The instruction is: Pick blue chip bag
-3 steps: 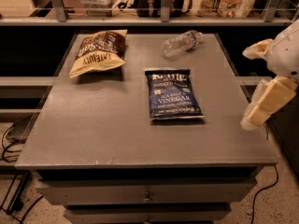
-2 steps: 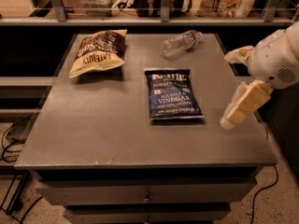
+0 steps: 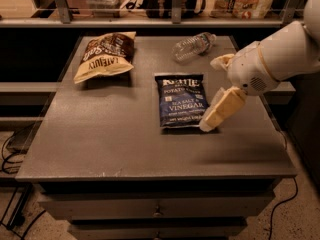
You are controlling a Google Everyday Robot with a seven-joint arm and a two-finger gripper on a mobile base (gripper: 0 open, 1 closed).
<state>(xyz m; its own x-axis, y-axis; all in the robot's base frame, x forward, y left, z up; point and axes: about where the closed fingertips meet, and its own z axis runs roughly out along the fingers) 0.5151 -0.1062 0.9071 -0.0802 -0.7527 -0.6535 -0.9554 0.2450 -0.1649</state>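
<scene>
Blue chip bag (image 3: pixel 182 100): lay flat, label up, on table (image 3: pixel 100 144). Gripper (image 3: pixel 214 91): hovered at bag's right edge, fingers spread wide, empty. Advised: centre over bag, descend, pinch crinkled edge.

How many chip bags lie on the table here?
2. The blue chip bag lies near the middle of the table, with the open tool at its right edge. The yellow-and-brown chip bag lies far left. No others seem hidden.

Blue chip bag (image 3: pixel 183 100) beside end effector (image 3: pixel 212 91)
</scene>
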